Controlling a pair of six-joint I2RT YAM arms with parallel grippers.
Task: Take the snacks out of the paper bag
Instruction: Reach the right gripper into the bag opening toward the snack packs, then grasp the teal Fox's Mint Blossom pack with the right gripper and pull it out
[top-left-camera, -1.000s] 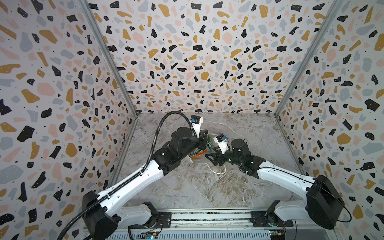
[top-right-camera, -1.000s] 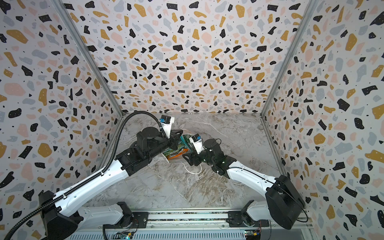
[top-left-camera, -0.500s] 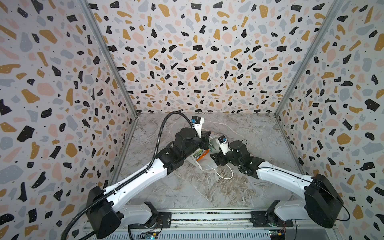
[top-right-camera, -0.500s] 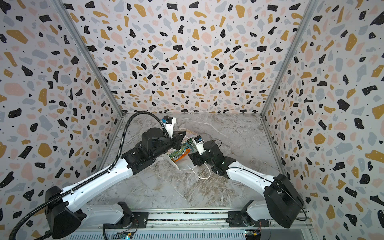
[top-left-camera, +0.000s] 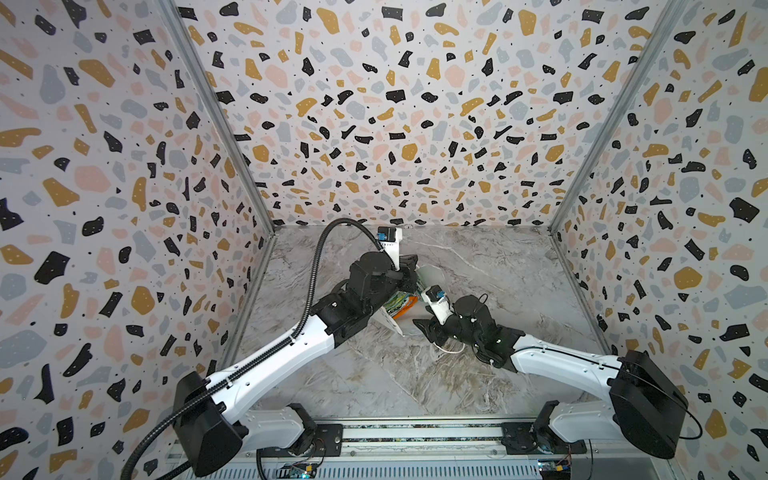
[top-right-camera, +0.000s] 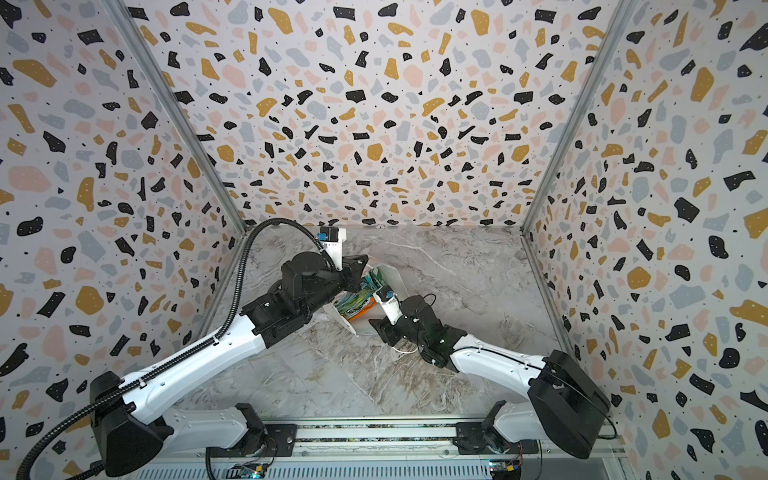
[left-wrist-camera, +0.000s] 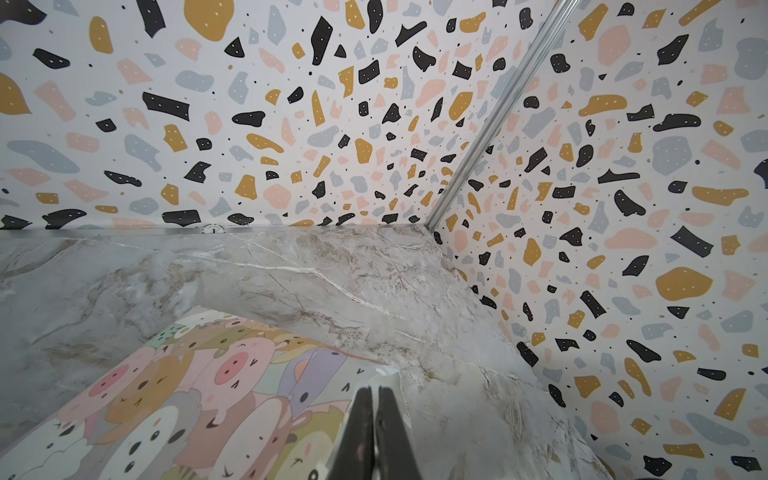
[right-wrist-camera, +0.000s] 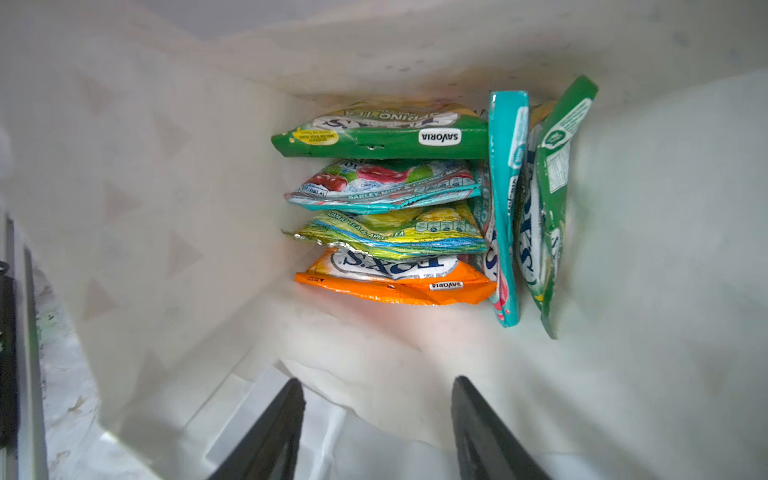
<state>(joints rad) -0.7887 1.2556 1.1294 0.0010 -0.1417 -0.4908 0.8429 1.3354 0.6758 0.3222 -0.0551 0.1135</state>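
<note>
I've got my left fingers (left-wrist-camera: 361, 424) clenched on the rim of the small white paper bag (left-wrist-camera: 199, 407), which has a cartoon-animal print outside and lies tipped on the grey marble worktop (left-wrist-camera: 332, 282). My right fingers (right-wrist-camera: 274, 424) are spread just inside the bag's mouth, gripping nothing, with bare white paper either side and ahead. The glossy flat candy packets (right-wrist-camera: 395, 195) sit at the far end, four stacked and two on edge beside them. I read "SAVORIA" on the top green packet (right-wrist-camera: 382, 137), "BARLEY MINT" on the teal packet (right-wrist-camera: 386, 187), "MANGO TEA & APPLE TEA" on the yellow-green packet (right-wrist-camera: 395, 232), and "FOX'S" on the orange packet (right-wrist-camera: 395, 274).
</note>
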